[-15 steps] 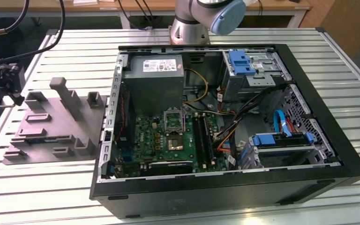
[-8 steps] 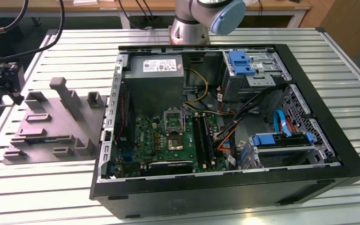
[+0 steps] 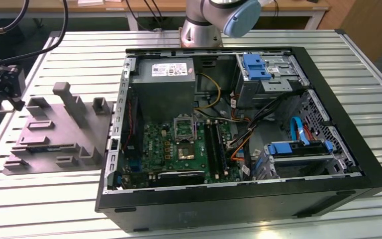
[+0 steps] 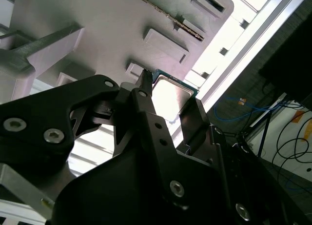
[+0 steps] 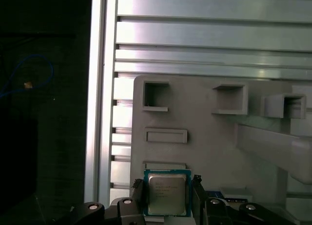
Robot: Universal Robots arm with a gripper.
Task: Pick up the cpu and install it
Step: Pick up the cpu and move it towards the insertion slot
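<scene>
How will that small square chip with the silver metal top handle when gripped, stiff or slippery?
The small flat square cpu with a dull silver top looks rigid, so it probably won't flex. Its thin edges give the gripper little purchase, so it might slip or tilt.

an open black computer case (image 3: 244, 205) lies on the slatted table (image 3: 45, 211), grey fixture (image 3: 48, 144) just beside it.

Desk (image 3: 45, 209) here is all ribbed aluminium slats, catching a fair bit of bright glare. Behind it there's a wooden-topped table (image 3: 151, 6) on white legs, and off the desk's edge the floor (image 5: 44, 152) looks really dark.
</scene>
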